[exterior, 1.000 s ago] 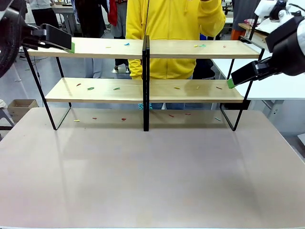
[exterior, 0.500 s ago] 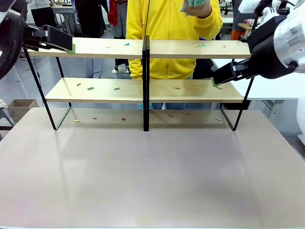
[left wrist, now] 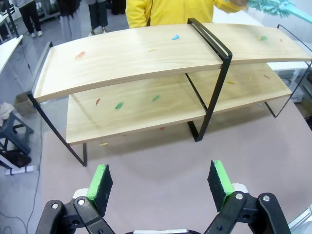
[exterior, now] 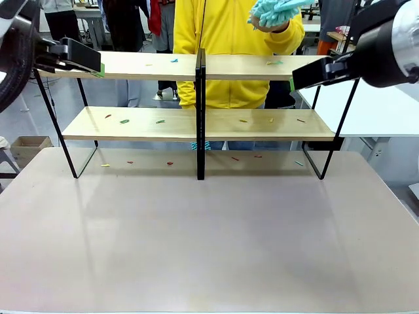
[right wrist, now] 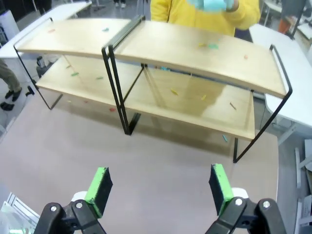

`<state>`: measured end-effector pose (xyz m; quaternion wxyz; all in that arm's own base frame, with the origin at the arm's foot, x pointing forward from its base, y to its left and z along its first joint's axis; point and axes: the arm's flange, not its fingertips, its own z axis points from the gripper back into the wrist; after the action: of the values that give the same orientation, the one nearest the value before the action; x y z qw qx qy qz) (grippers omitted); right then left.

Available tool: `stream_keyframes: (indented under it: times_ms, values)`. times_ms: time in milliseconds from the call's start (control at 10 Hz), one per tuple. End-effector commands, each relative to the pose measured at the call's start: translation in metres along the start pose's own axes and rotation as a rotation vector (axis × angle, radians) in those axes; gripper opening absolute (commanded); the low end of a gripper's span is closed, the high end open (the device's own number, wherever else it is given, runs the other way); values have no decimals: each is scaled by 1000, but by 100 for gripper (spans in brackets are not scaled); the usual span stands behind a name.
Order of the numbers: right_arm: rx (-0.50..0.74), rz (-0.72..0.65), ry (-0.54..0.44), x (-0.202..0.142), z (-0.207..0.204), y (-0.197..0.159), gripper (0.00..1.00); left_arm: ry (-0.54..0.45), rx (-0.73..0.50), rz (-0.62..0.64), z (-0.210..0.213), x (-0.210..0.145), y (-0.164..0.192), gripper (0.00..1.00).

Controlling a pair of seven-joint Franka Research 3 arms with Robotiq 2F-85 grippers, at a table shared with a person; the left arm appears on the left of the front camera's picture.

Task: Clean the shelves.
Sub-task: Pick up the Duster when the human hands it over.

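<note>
pale two-board shelves (exterior: 262, 124), upright, scrap-strewn

Your front camera sits at the near side of the table (exterior: 209, 248), facing across it to the shelves (exterior: 262, 124) and the person (exterior: 229, 39) behind. Your wrist cameras look down on the same shelves from higher up, the left nearer their left end, the right nearer their right.

No print, label, brand, number or sign can be read; none on the shelves (exterior: 196, 124); none on the tabletop (exterior: 209, 235).
</note>
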<state>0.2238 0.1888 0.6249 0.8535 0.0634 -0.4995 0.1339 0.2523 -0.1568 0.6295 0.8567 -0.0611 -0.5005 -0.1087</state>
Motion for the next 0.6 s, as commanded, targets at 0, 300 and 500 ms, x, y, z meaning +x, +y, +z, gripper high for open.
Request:
stream_keyframes:
  times_ms: [0,300,500]
  values:
    - [-5,-20,-35,-13,-6,1,100,-26,9,14,-4,-66,19,100]
    - [-12,-11,-38,-12,-10,-1,100,-20,11,19,-7,-66,21,100]
    - [-16,-9,-32,-12,-10,-1,100,-19,9,21,-8,-66,21,100]
